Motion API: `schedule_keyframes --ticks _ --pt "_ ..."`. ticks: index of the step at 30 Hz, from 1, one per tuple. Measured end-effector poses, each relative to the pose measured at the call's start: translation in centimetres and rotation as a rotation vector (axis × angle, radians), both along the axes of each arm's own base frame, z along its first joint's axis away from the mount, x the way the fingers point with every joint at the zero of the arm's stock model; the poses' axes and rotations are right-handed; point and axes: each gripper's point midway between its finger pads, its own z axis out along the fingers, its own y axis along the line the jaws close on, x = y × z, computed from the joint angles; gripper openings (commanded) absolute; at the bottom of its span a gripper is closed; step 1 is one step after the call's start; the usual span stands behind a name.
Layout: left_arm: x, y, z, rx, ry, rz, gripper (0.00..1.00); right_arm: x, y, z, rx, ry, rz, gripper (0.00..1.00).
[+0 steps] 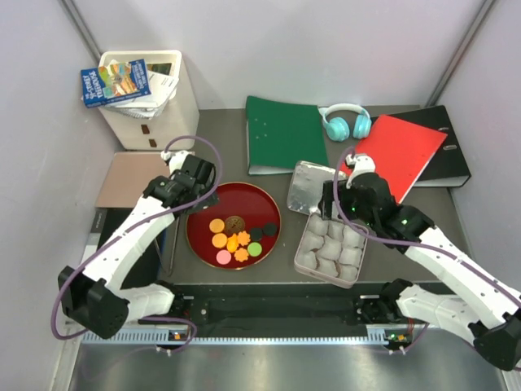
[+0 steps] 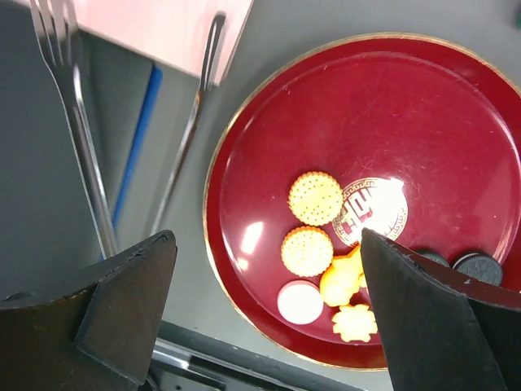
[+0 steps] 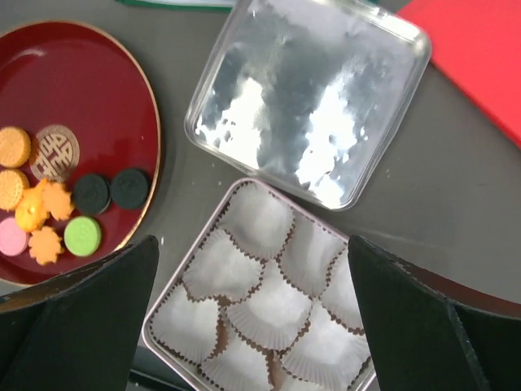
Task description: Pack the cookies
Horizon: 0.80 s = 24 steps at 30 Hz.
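Note:
The cookies [image 1: 236, 239] lie on a round red tray [image 1: 273, 210]: orange rounds, orange flower shapes, a pink, a green and two black rounds. My left gripper [image 1: 204, 196] hangs open and empty over the tray's far left rim. In the left wrist view the left gripper [image 2: 269, 244] is above the orange rounds [image 2: 315, 198] and the pink cookie [image 2: 299, 302]. My right gripper [image 1: 337, 213] is open and empty above a square tin [image 1: 303, 259] lined with white paper cups [image 3: 277, 305]. In the right wrist view the right gripper [image 3: 252, 244] is over those cups.
The tin's silver lid [image 1: 308, 187] lies behind the tin. Green [image 1: 281, 134], red [image 1: 399, 155] and black [image 1: 446, 151] binders and teal headphones [image 1: 346, 122] sit at the back. A white bin [image 1: 155, 94] with books stands back left. A fork [image 2: 77, 122] lies left of the tray.

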Motion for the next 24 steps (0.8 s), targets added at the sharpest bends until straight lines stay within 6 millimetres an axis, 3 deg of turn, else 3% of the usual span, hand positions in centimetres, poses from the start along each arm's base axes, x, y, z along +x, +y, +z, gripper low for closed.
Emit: schedule_keyframes --ticks 4,7,10,14,24 --pt "0.1 0.4 1.3 0.020 -0.033 -0.039 0.99 -0.5 0.5 -2.5 0.043 0.035 0.037 0.99" --pt "-0.5 2.2 1.8 0.016 -0.042 0.012 0.99 -1.6 1.2 -4.0 0.072 0.064 0.091 0.99" --pt "-1.7 5.9 0.3 0.039 0.021 0.143 0.99 -2.0 1.8 -2.9 0.123 0.029 0.131 0.99" --pt "-4.2 8.6 -2.4 0.067 0.136 0.234 0.99 -2.1 2.5 -2.3 0.141 0.017 0.175 0.99" --pt "-5.7 8.4 -3.4 0.056 0.230 0.237 0.99 -3.0 3.4 -2.2 0.175 0.041 0.232 0.99"
